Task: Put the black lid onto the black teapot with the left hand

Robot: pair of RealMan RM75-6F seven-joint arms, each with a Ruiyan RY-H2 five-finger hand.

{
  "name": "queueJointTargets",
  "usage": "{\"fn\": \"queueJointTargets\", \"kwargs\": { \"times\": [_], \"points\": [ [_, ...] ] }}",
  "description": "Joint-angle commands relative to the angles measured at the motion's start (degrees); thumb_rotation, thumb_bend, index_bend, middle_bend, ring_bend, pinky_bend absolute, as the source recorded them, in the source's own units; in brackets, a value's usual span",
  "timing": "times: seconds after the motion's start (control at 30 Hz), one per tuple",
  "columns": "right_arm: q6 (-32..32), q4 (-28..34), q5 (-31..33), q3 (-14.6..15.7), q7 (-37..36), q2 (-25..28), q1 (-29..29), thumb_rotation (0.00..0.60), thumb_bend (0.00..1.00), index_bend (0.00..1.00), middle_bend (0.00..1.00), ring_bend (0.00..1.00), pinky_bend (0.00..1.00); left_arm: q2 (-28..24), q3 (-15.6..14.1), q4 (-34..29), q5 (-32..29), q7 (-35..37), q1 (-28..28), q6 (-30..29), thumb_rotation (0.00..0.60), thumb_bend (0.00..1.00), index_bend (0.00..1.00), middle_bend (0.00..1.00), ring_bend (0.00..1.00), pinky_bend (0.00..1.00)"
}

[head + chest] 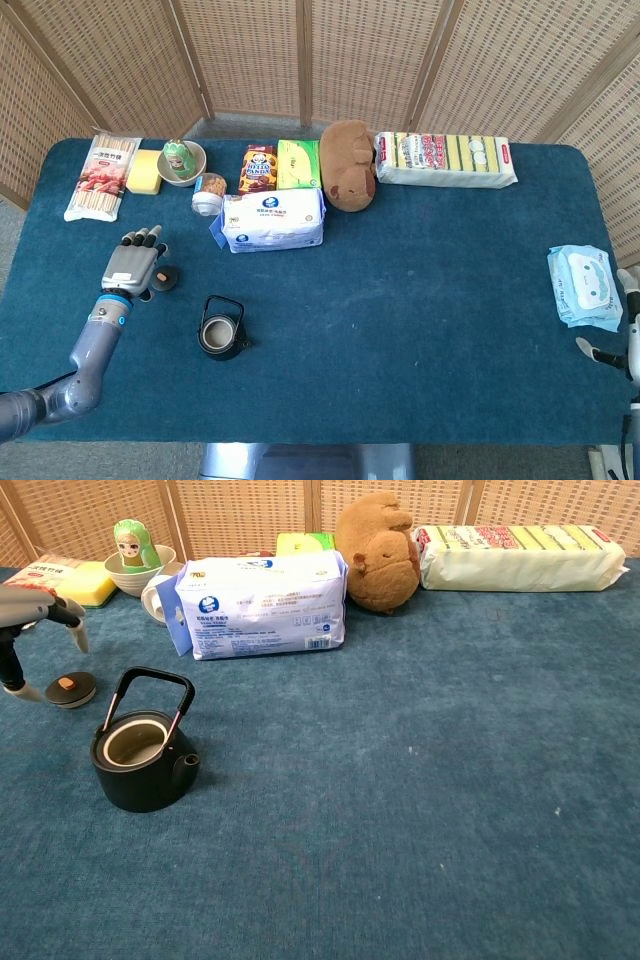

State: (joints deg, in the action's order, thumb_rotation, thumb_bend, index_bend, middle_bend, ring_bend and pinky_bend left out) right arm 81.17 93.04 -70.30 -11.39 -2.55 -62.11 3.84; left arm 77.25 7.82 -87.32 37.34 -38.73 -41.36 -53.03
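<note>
Left hand [129, 268], fingers spread, hovers by the flat round black lid [165, 279]; squat open-topped teapot [221, 331] sits on napped blue tabletop [420, 320]

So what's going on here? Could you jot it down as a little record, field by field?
teapot: black teapot stands open, handle up, on the blue table
lid: black lid lies flat on the table, left of the teapot, apart from it
left hand: left hand beside the lid, fingers spread, holding nothing
right hand: right hand at the table's right edge, mostly out of frame
step: lid not yet picked up
</note>
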Motion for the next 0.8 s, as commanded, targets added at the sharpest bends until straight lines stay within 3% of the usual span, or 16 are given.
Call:
{"fn": "queueJointTargets", "kwargs": {
  "times": [0.03,0.8],
  "points": [
    [0.04,0.02,0.04,-0.04,-0.13,0.09,-0.04,0.600,0.00,0.04,0.00,0.00,0.00,0.58,-0.41,0.16,-0.78,-0.48,-0.61,-0.32,0.600,0.18,0.28,0.00,0.00,0.07],
    [-0.31,-0.01,0.19,-0.09,-1.10,0.44,-0.04,0.600,0.00,0.04,0.00,0.00,0.00,3.09,-2.49,2.35,-3.81,-2.86,-2.88,-1.92,0.600,0.18,0.28,0.00,0.00,0.07]
  ]
}}
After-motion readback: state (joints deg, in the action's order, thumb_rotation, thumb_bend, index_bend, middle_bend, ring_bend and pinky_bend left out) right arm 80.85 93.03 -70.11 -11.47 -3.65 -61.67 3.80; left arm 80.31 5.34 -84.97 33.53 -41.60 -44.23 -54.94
